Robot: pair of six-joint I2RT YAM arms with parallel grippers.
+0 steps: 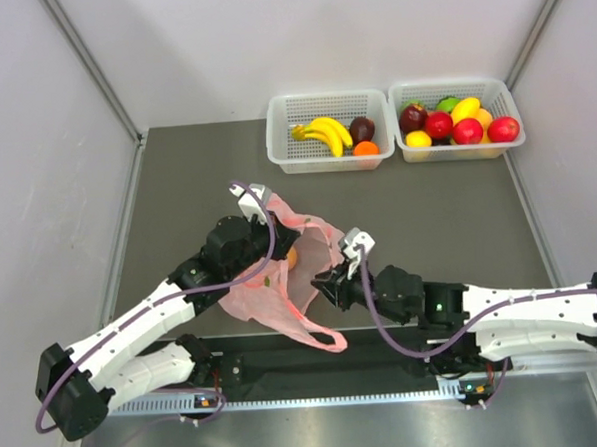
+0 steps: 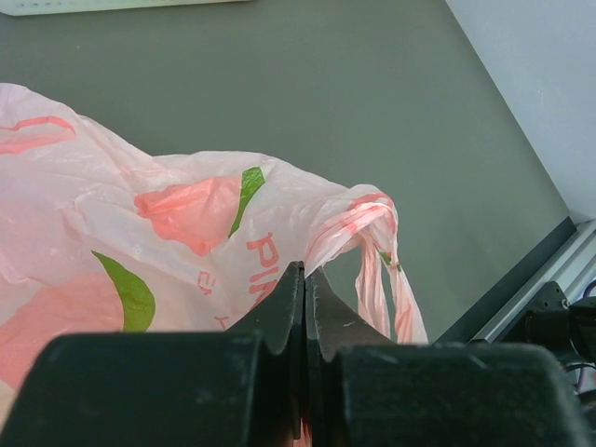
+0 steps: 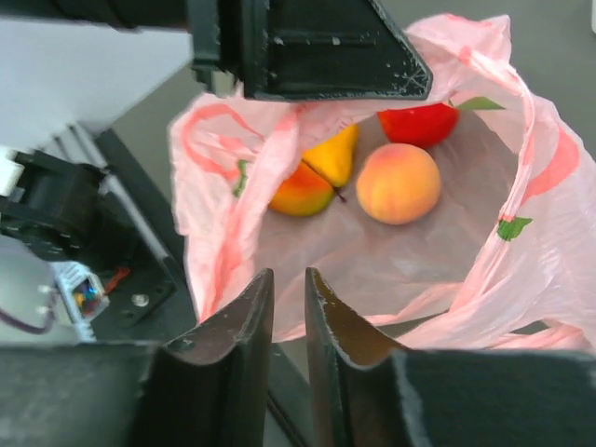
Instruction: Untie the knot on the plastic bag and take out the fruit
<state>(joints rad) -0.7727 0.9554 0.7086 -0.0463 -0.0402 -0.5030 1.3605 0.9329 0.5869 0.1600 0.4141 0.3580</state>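
Note:
The pink plastic bag (image 1: pixel 272 290) lies between my arms with its mouth held open. No tied knot shows; one twisted handle loop (image 2: pixel 372 233) hangs free. My left gripper (image 1: pixel 271 223) (image 2: pixel 304 267) is shut on the bag's far rim, with pink film pinched between its jaws. It also shows at the top of the right wrist view (image 3: pixel 307 47). My right gripper (image 1: pixel 320 282) (image 3: pixel 287 273) hovers at the near rim, jaws a narrow gap apart, gripping nothing. Inside the bag (image 3: pixel 521 214) lie a peach (image 3: pixel 399 182), a red apple (image 3: pixel 419 124), a yellow pear (image 3: pixel 337 154) and an orange-red oval fruit (image 3: pixel 300 194).
Two white baskets stand at the back. The left basket (image 1: pixel 280 156) holds bananas (image 1: pixel 322 134), a dark purple fruit and an orange one. The right basket (image 1: pixel 451 83) holds several fruits. A bag handle loop (image 1: pixel 325 337) trails toward the table's near edge.

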